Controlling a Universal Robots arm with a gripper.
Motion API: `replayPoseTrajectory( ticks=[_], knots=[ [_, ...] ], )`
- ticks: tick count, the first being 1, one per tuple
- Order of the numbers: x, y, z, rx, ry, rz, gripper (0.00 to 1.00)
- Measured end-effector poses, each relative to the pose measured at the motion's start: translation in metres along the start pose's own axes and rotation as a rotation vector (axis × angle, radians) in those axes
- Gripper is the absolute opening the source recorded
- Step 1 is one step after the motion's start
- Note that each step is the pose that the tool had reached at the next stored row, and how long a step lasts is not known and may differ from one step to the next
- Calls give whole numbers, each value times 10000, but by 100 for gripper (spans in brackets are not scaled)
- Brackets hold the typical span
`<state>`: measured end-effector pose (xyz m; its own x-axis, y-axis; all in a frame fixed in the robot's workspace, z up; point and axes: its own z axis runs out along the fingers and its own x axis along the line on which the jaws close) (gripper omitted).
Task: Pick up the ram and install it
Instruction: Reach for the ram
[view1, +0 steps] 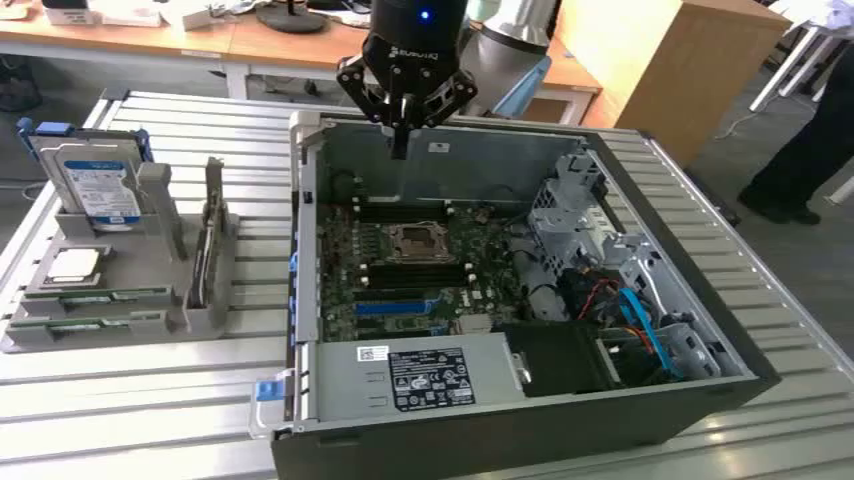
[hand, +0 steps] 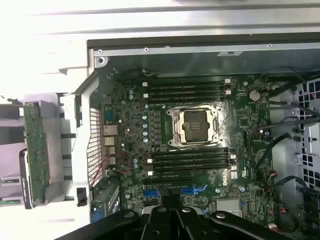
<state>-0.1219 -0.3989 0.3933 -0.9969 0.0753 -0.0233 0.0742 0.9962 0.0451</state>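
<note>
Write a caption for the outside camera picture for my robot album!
Shut gripper hangs over the open computer while the ram stands in a grey holder on the exterior view's left.

Ram (view1: 210, 238) prob. upright in rack (view1: 160, 322), beside PC case (view1: 534, 432).

Robot arm (view1: 424, 20) cut off by the top edge; person (view1: 811, 140) cropped at the exterior view's right, legs alone visible; ram (view1: 210, 230) edge-on, chips hidden; power-supply label (view1: 430, 378) print too small to read.
</note>
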Motion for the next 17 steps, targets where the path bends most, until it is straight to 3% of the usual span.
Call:
replayPoseTrajectory(
  ticks=[11,17],
  knots=[
    [5,1,0,0,0,1,11],
    [74,1,-1,0,1,0,11]
  ],
)
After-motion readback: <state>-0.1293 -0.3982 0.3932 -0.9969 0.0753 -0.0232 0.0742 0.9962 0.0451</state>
